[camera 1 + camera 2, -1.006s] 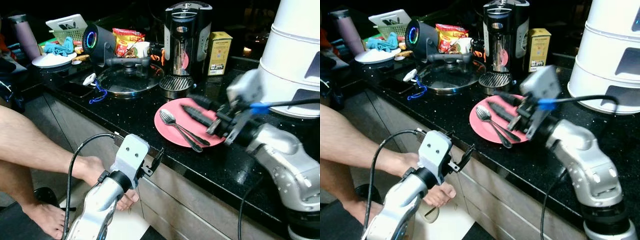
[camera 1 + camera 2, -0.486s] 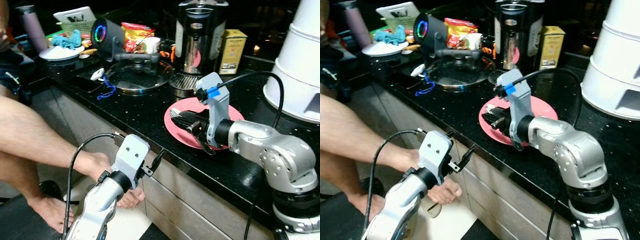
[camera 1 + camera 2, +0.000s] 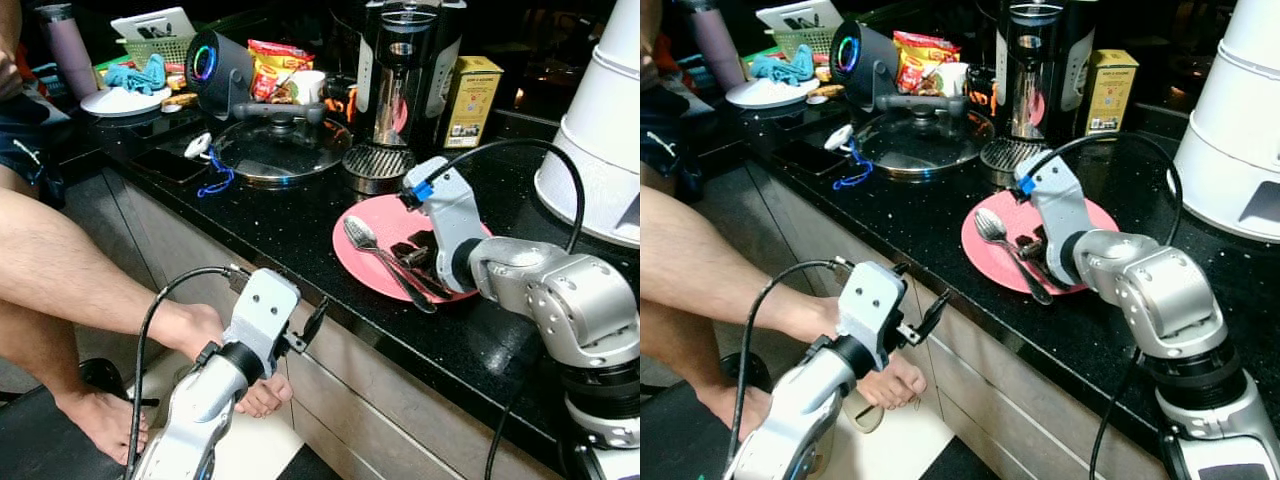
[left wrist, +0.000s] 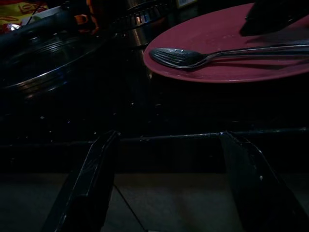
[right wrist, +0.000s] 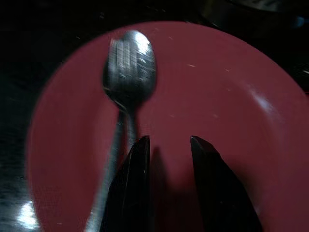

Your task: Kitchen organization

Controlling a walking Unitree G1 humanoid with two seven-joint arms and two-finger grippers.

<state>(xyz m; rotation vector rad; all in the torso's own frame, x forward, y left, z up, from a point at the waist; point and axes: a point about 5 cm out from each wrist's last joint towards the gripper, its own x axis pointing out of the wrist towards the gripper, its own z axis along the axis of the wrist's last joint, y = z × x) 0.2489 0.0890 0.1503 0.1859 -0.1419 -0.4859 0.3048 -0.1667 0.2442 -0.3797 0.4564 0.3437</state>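
Reaching into the pink plate (image 3: 392,236) — the right gripper (image 5: 166,159) is down over it on the black counter (image 3: 250,215), fingers parted by a narrow gap, nothing between them. The wrist view puts the fingertips on the plate just beside the handles of the cutlery — a fork (image 5: 129,67), apparently stacked on a spoon, with its tines toward the plate's 10 o'clock edge and the handles running off toward 5 o'clock. One finger (image 5: 133,193) is right against the handles, but I can't tell whether it touches.

Step in hand, as I read it: picking the cutlery off the plate. No grasp yet.

Next move calls for a small sideways shift so the handles sit between the fingers, then closing. The handles lie flat on the plate, so the tips need to get right down to its surface or they'll slide over.

The left gripper (image 3: 308,332) hangs idle below the counter edge, at about 7 o'clock from the plate, fingers spread wide and empty.

A person's bare leg (image 3: 90,280) and foot sit close to the left arm — worth watching if that arm moves. A glass pan lid (image 3: 278,150) sits at 10 o'clock from the plate, a coffee maker (image 3: 400,70) at 12.
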